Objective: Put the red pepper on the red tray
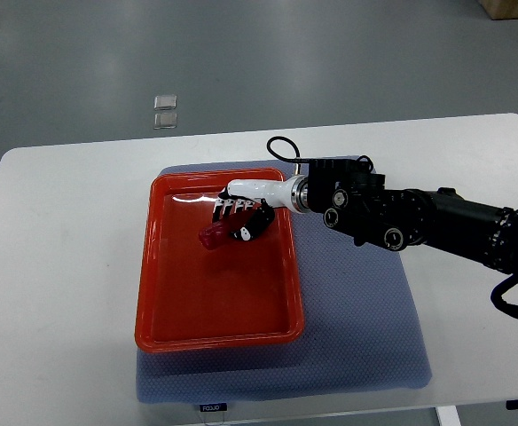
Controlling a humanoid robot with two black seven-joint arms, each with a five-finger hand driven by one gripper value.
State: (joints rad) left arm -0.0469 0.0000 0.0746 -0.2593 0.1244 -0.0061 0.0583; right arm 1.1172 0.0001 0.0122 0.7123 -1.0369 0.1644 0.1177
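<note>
The right hand [239, 213] reaches in from the right edge over the far part of the red tray [216, 333], its fingers curled down around the red pepper [213, 236] — the pepper's dark red end pokes out to the left of the fingers. Whether the pepper touches the tray floor is hard to tell from above. The tray sits on a blue-grey mat [365, 328] on the white table [55, 284].

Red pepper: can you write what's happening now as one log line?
right hand | shut on red pepper | over red tray | release not yet done | left arm not in view
</note>
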